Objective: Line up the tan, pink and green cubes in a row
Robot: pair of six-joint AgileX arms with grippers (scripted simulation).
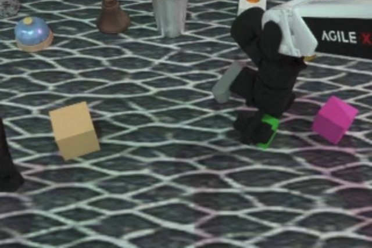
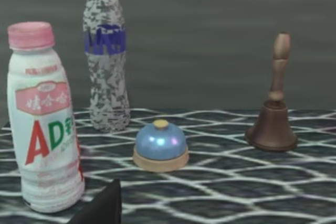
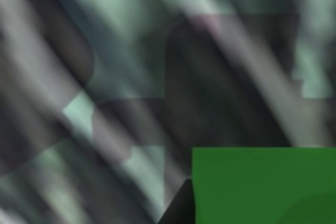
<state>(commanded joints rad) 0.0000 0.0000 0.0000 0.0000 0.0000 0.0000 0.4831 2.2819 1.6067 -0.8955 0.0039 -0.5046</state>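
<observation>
The right gripper (image 1: pixel 256 129) is lowered over the green cube (image 1: pixel 268 132), which sits on the table (image 1: pixel 174 190) just left of the pink cube (image 1: pixel 333 119); the tan cube (image 1: pixel 74 130) lies well apart to its left. Whether the fingers are apart or clamped cannot be told. A square, centred grip is advised, with the pink cube left undisturbed. The left arm is parked left of the tan cube.

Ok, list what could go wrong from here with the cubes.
1. The right tool sits low over the green cube, hiding most of it; an off-centre grip could skew or drop the cube.
2. The pink cube lies close by and could get knocked.
3. The tan cube sits far left, so the row needs long carries.
</observation>
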